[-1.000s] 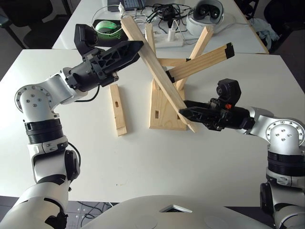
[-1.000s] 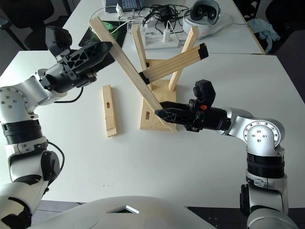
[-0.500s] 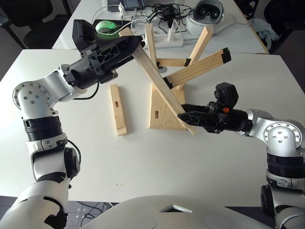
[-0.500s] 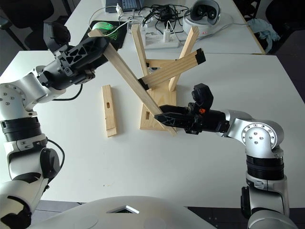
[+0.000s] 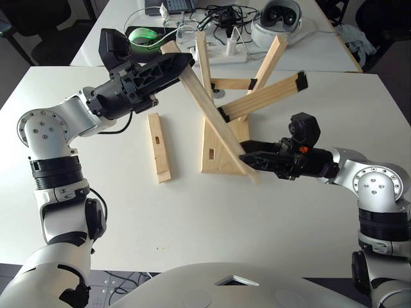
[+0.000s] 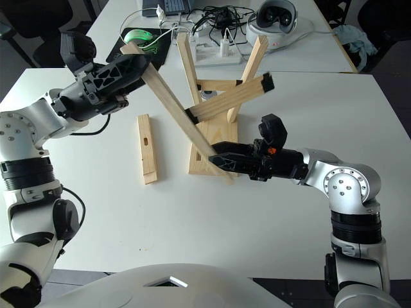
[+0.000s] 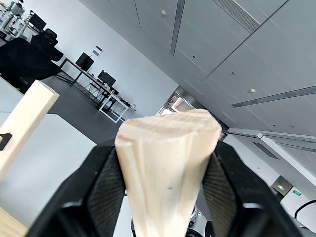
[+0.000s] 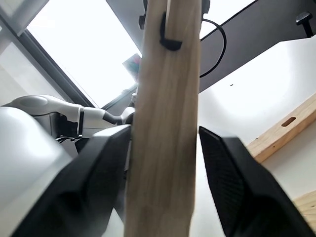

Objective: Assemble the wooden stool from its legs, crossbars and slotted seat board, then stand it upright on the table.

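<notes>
White bench [image 5: 192, 212]: loose slotted crossbar [image 5: 158, 146] lying flat, seat board [image 5: 215, 160] flat just beside it, not touching.

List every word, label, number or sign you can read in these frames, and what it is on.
No text can be read in these frames.
Held leg, seat board, loose crossbar: bare wood, no print.
Headset on the rear table: any marks are too small to read.
Green sign far off in the room: too small and blurred to read.
</notes>
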### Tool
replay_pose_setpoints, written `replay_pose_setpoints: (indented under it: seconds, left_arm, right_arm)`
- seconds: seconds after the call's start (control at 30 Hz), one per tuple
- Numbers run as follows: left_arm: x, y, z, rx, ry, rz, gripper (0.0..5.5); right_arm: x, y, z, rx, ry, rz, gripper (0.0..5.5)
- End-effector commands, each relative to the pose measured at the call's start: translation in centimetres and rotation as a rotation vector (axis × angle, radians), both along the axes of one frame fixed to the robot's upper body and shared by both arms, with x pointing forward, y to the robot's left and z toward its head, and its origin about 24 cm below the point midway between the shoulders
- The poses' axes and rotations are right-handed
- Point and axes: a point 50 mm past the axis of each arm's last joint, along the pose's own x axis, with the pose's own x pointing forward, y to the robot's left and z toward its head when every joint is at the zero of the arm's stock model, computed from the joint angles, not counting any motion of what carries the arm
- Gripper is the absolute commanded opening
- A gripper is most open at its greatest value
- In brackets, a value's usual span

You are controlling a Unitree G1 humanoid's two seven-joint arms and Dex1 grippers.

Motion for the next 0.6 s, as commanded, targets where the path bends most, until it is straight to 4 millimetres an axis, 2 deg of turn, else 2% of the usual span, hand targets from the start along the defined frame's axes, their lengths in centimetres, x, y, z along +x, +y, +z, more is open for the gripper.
replay_pose_setpoints:
  seconds: [0.03,0.13,0.33,0.43,0.5,0.6]
  left_arm:
    - [0.1,0.4,1.2,-0.018,-0.079,0.036,2.08]
    - [0.2,0.6,1.5,-0.022,-0.107,0.067,2.08]
    - [0.7,1.1,1.5,0.005,-0.174,0.170,2.08]
    - [0.7,1.3,1.4,0.011,-0.199,0.200,2.08]
    - [0.5,1.5,1.2,0.015,-0.204,0.214,2.08]
    - [0.4,1.6,0.9,0.007,-0.207,0.236,2.08]
  right_arm:
    - [0.2,-0.4,-0.3,-0.051,-0.012,-0.018,3.30]
    - [0.1,-0.9,-1.0,-0.109,-0.015,-0.038,3.73]
    - [-0.5,-3.2,-4.3,-0.320,-0.005,-0.114,4.56]
    - [-0.5,-3.8,-4.5,-0.332,-0.004,-0.150,5.06]
    - [-0.5,-3.3,-4.0,-0.297,-0.023,-0.152,5.23]
    - [-0.6,-1.2,-3.7,-0.271,-0.056,-0.142,5.23]
